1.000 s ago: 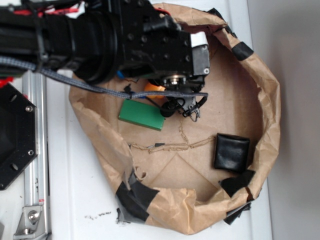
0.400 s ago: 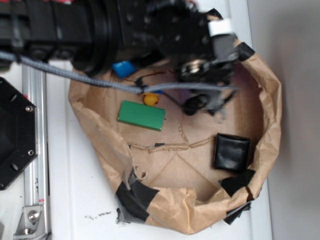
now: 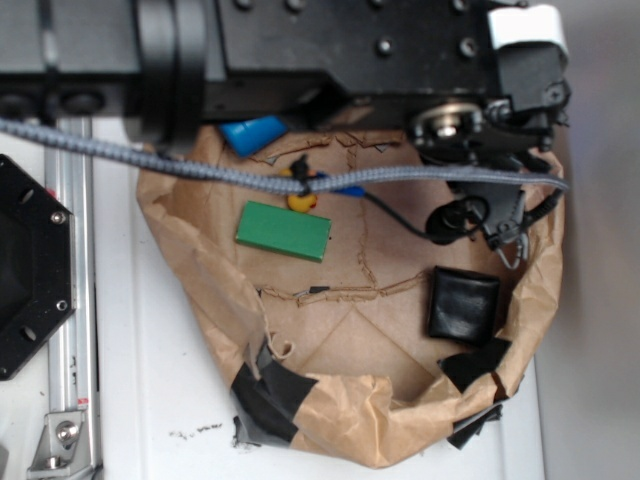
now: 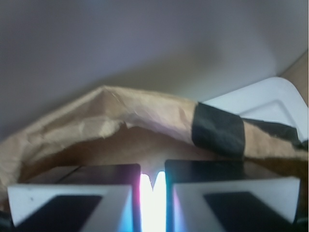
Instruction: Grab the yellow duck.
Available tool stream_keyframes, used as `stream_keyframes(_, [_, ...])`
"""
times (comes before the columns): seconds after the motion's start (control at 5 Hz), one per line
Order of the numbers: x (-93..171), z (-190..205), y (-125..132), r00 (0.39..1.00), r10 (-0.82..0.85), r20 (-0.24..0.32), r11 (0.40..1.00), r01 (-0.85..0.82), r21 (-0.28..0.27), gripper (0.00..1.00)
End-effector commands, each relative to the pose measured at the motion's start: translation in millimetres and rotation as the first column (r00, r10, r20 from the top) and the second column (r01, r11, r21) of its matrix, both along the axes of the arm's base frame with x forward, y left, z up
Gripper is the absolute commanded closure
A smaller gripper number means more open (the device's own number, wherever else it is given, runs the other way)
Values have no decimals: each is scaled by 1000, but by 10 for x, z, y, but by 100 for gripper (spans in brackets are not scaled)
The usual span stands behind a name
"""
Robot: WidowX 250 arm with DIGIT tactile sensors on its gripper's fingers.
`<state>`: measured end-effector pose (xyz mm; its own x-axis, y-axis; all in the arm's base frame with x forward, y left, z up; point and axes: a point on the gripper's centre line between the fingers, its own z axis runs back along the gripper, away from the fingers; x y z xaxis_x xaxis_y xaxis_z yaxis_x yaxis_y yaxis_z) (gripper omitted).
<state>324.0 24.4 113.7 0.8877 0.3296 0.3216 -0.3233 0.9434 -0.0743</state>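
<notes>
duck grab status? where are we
Nothing done: the yellow duck sits loose in the paper bin, beside the green block. The gripper is off near the right rim, fingers nearly closed on nothing. Left: move over the duck, open, descend, grasp.

Small yellow rubber duck (image 3: 300,199) lay beside flat green rectangular block (image 3: 283,231) in crumpled brown paper basin (image 3: 200,290); black gripper (image 3: 492,222) well apart.

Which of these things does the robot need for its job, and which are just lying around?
For the job:
- yellow duck, half hidden under the cable
- gripper, over by the paper rim, away from the duck

Just lying about:
- green block
- blue thing
- black pouch
- brown paper nest holding them all
</notes>
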Motion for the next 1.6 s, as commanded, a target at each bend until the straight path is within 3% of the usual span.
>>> stream_keyframes(0.0, [-445, -148, 53, 995, 39, -90, 999, -40, -19, 0])
stream_keyframes(0.2, [-637, -308, 27, 984, 67, -166, 996, -75, -44, 0])
stream_keyframes(0.4, [-762, -421, 18, 972, 129, -196, 990, -138, -31, 0])
stream_keyframes(0.8, [-716, -422, 29, 965, 166, -205, 982, -180, -52, 0])
stream_keyframes(1.2, [-740, -605, 84, 945, 200, -260, 976, -216, -34, 0])
stream_keyframes(1.4, [-689, -565, 150, 908, 341, -245, 925, -370, -84, 0])
